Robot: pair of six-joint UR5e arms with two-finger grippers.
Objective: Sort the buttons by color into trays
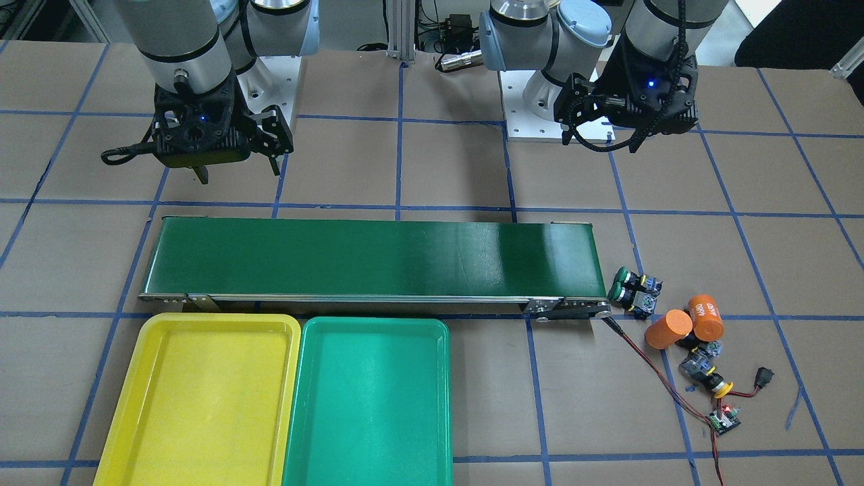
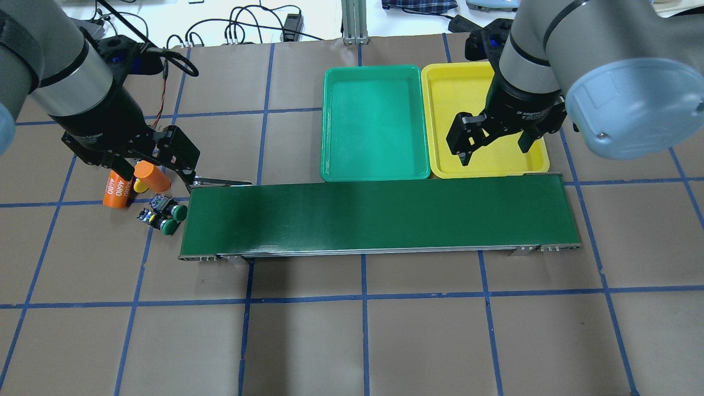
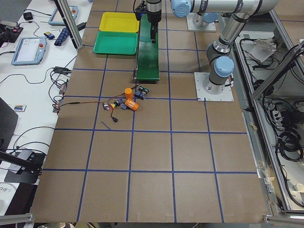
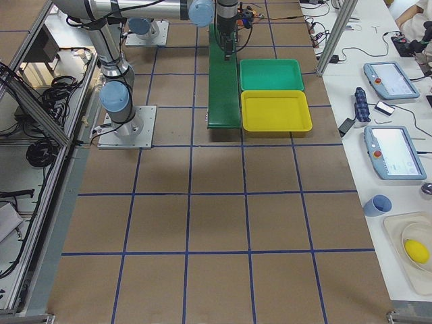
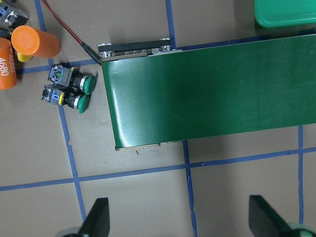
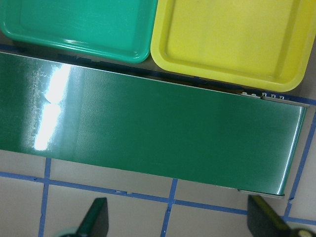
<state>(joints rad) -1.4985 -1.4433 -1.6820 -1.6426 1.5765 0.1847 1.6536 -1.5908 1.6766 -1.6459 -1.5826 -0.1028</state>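
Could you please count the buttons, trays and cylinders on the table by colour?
Green-capped buttons: 2
Yellow-capped buttons: 2
Green tray: 1
Yellow tray: 1
Orange cylinders: 2
Total: 8

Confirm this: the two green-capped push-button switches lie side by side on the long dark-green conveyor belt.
No: the two green-capped push-button switches lie side by side on the brown table, just off the end of the long dark-green conveyor belt; the left wrist view shows it.
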